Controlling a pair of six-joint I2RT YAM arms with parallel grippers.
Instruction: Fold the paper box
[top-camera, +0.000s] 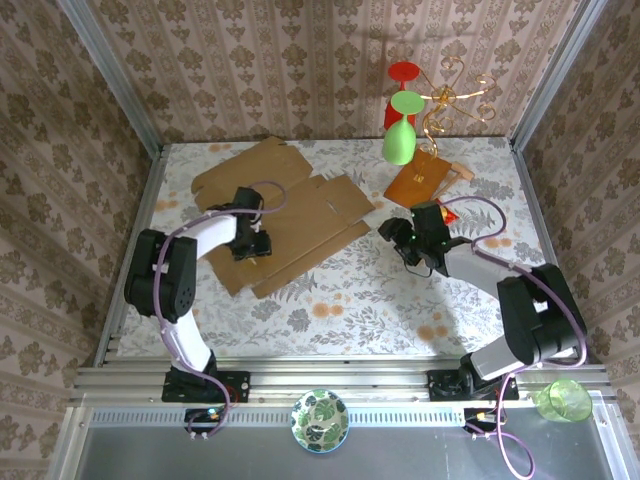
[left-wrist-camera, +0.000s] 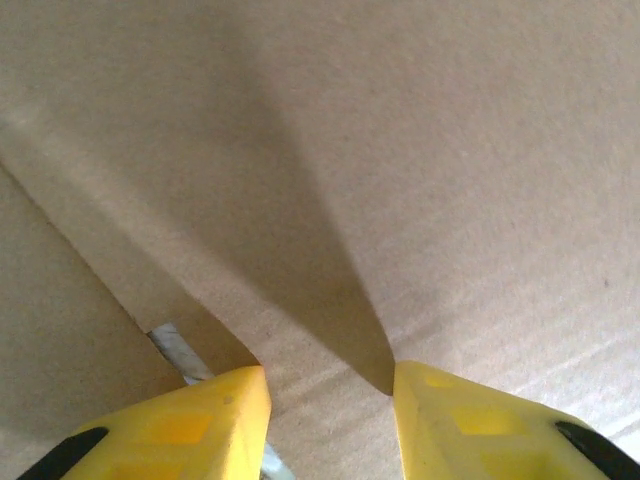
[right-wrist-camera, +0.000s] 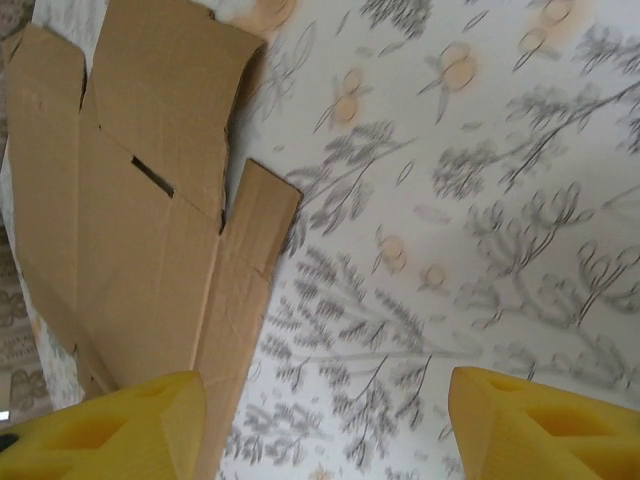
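Flat paper box (top-camera: 300, 210) lying under left gripper (left-wrist-camera: 328, 385), jaws part-spread, pinching nothing; right gripper (right-wrist-camera: 325, 400) spreading wide, empty. Risk: box sliding across table (top-camera: 380, 290) instead of creasing.

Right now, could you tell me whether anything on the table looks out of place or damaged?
Nothing looks spilled or damaged. The paper box lies flat and unfolded, askew to the edges of the table, under the left end effector.

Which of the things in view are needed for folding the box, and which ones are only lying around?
For the job: paper box; left pincer; right pincer.
Lying about: orange-brown flat piece; green glass; red glass; gold wire stand; green cup; patterned bowl.
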